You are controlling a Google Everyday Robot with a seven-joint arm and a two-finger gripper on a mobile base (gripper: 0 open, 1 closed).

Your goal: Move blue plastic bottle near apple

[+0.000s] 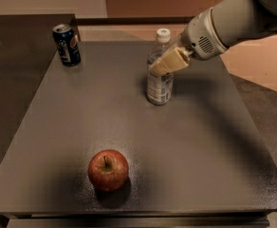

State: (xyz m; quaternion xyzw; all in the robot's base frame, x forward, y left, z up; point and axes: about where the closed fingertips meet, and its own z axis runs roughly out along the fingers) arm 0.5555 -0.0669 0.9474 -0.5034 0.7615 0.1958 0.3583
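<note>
Clear plastic bottle (159, 87) upright, cap up; gripper (169, 63) at its shoulder, grip can't tell; round glossy apple (108, 170) well apart.

Light dim and warm throughout. We log the gripper (161, 66) at the upper half of the blue plastic bottle (159, 87). Well below and left of the gripper, the apple (108, 169) casts a soft dark shadow towards the worktop's (214, 146) near edge. A faint speckled sheen rings the apple.
</note>
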